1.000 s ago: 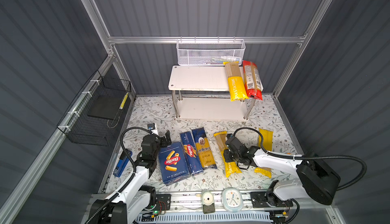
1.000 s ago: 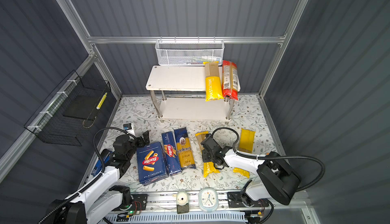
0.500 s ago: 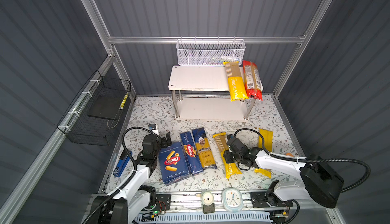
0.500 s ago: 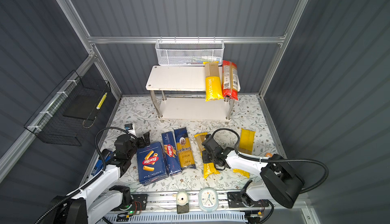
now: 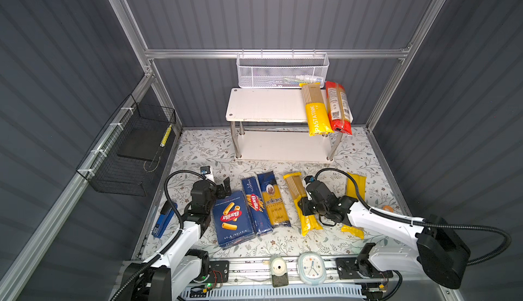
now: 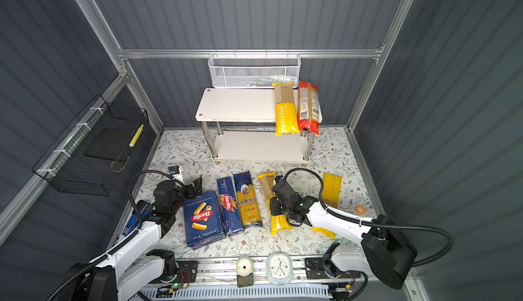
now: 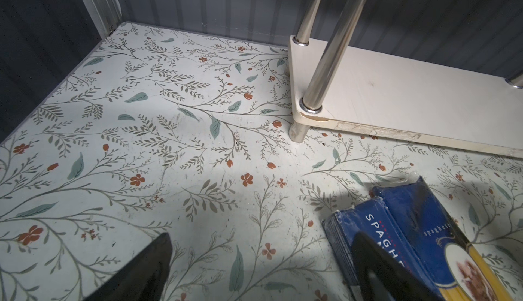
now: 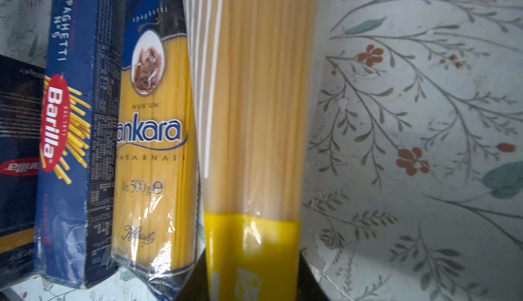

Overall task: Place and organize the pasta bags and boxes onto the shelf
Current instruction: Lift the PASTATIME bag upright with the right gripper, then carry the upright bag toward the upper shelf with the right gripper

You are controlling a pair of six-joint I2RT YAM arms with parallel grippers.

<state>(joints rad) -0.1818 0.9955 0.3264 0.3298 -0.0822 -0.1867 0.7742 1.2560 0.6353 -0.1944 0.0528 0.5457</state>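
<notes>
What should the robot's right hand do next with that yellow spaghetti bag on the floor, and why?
Probably pinch it tight, ready to lift. The right gripper straddles the yellow PASTATIME bag, a finger on each side, but a firm grip isn't clear. The shelf has bare space on its top board for it.

A: I'm seeing the shelf (image 7: 396, 98) board showing as matt white laminate, with rough chips along its front edge, while its legs (image 7: 325, 67) are gleaming like polished chrome.

B: On my feed the Ankara bag (image 8: 152, 149) and the yellow PASTATIME bag (image 8: 254, 115) are glinting: glossy clear plastic film. The spaghetti box (image 8: 68, 172) is looking like matt cardboard, showing creases at its edges.

A: And the tabletop (image 7: 141, 143) is reading as a smooth printed floral covering, showing scuffs and peeling in places.
</notes>
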